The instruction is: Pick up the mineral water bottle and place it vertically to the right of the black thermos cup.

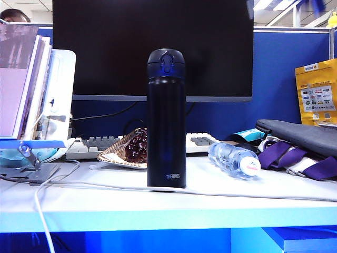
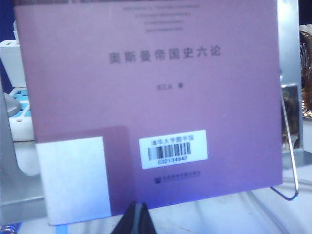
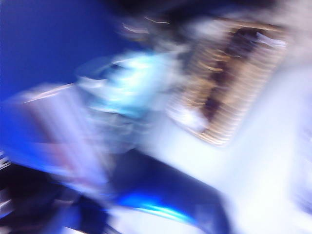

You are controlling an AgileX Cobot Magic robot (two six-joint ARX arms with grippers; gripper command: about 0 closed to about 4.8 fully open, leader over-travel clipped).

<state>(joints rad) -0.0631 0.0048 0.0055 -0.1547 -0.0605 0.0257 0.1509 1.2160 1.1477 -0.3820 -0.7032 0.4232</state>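
An office cubicle: a white desk (image 1: 105, 203) backs onto blue fabric partition panels (image 1: 287, 74), with a large dark flat-screen monitor (image 1: 152, 47) filling the wall of the booth and a grey-and-white computer keyboard (image 1: 97, 145) pushed beneath it. At the left, a row of upright books (image 1: 23, 79) leans in a stand; seen close from the left arm, one mauve paperback (image 2: 146, 97) bears a white library barcode sticker (image 2: 173, 148). A yellow printed packet stands in front of the partition, a grey padded laptop sleeve (image 1: 300, 134) lies at right, and ceiling strip lights (image 1: 274, 5) glow overhead. What appears to be a colleague's head (image 1: 13, 16) shows beyond the divider.
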